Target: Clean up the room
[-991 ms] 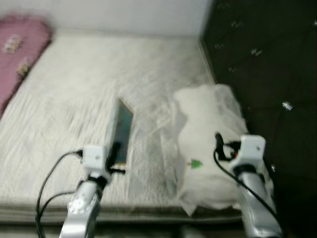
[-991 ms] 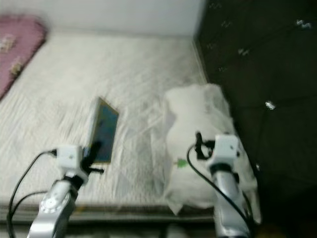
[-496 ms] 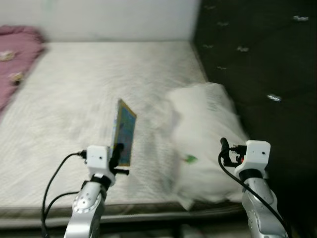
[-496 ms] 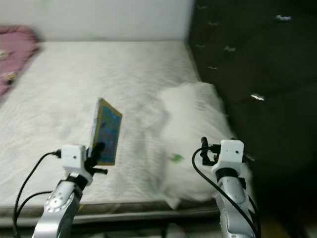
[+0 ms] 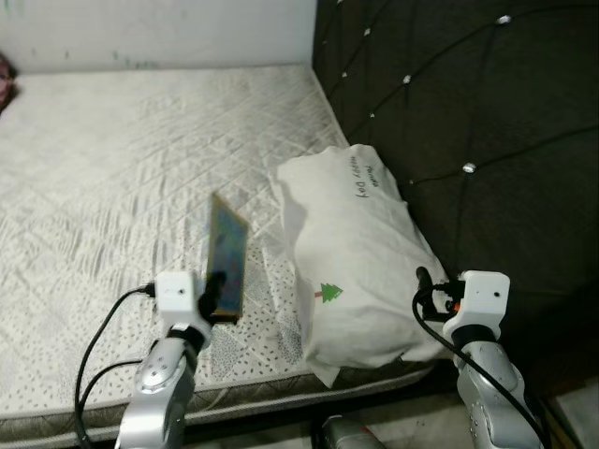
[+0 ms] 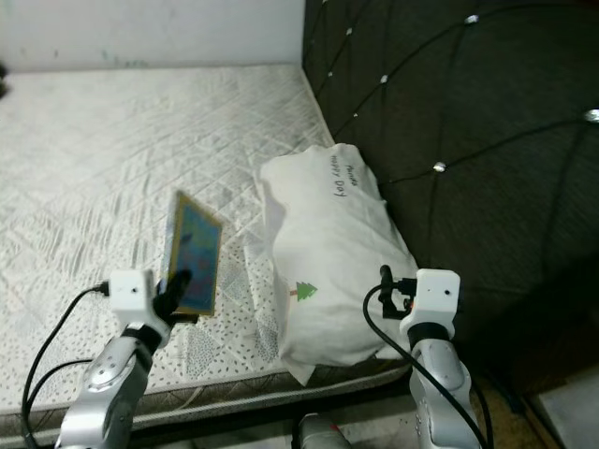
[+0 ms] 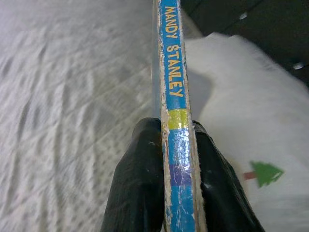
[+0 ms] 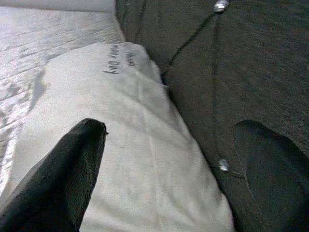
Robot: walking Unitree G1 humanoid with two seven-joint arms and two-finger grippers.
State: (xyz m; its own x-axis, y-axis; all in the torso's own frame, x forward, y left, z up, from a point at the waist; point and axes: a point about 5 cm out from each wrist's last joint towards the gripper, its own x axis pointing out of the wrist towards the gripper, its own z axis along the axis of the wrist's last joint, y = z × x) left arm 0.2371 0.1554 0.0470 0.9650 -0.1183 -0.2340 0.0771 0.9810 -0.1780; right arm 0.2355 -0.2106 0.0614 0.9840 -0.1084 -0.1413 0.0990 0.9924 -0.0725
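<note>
From the head camera, a bare white quilted mattress (image 5: 112, 159) stretches ahead to a pale wall, with a dark tufted headboard studded with shiny buttons (image 5: 468, 122) along the robot's right side. A white pillow with a small green tree print and handwritten lettering (image 5: 351, 262) lies on the mattress against that headboard. The left gripper (image 5: 213, 292) is raised over the near part of the mattress, its black fingers clamped on the lower end of a thin blue picture book with a yellowish edge (image 5: 227, 257); the book stands upright in the air, just beside the pillow's left edge. The right arm's white wrist block (image 5: 473, 297) (black cable looping off it) sits in front of the pillow's near right corner.

Along the left wrist camera, both black fingers (image 7: 140, 188) press on the two faces of the book, whose blue spine reads "MANDY STANLEY" in yellow letters. Mattress lies on one side of it, pillow on the other.

In the right wrist camera, one black finger (image 8: 63, 179) reaches over the pillow beside the headboard; whether the right gripper is apart or together cannot be told.
</note>
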